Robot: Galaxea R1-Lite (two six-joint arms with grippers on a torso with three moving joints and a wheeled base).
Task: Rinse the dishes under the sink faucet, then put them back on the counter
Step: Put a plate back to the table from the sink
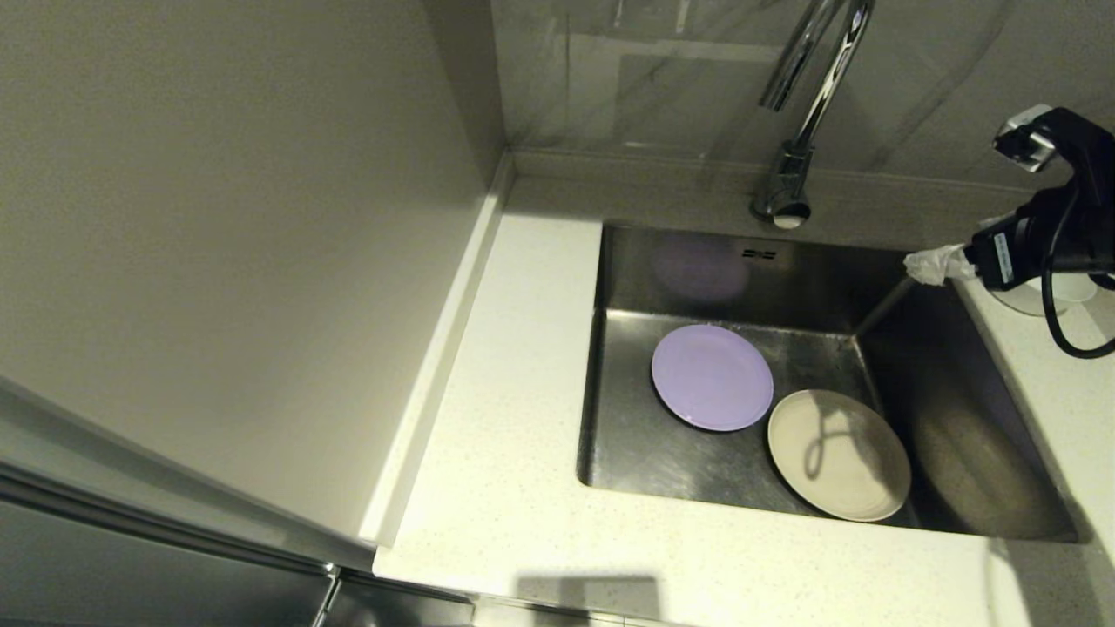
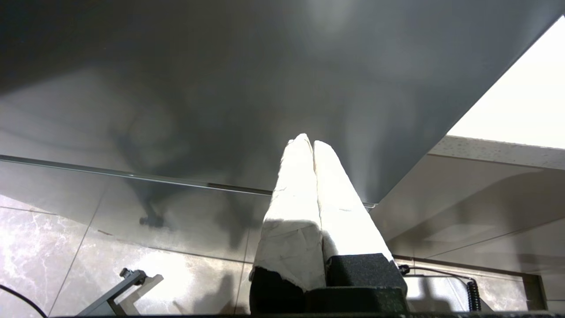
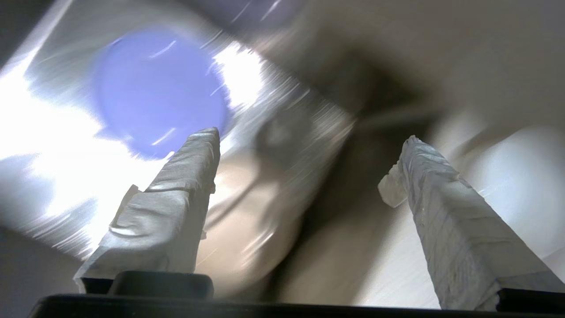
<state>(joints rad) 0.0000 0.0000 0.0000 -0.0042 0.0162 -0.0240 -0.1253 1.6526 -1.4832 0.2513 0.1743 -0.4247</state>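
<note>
The round lilac plate [image 1: 712,376] lies flat on the floor of the steel sink [image 1: 645,444]. The cream plate [image 1: 839,455] lies beside it, nearer the front right. The chrome gooseneck faucet [image 1: 806,104] rises behind the basin; no water shows. My right gripper [image 1: 934,264] hovers above the sink's back right corner, open and empty. Its wrist view is blurred, with the lilac plate [image 3: 159,92] past one wrapped finger [image 3: 194,168]. The white bowl [image 1: 1028,302] sits on the counter, mostly hidden behind the right arm. My left gripper [image 2: 309,142] is shut and empty, low by the cabinet front.
The off-white speckled counter [image 1: 505,392] runs wide to the left of the sink, with a raised edge against the wall. A narrower strip of counter [image 1: 1071,392] borders the sink's right side. A black cable [image 1: 1058,331] loops from the right arm over it.
</note>
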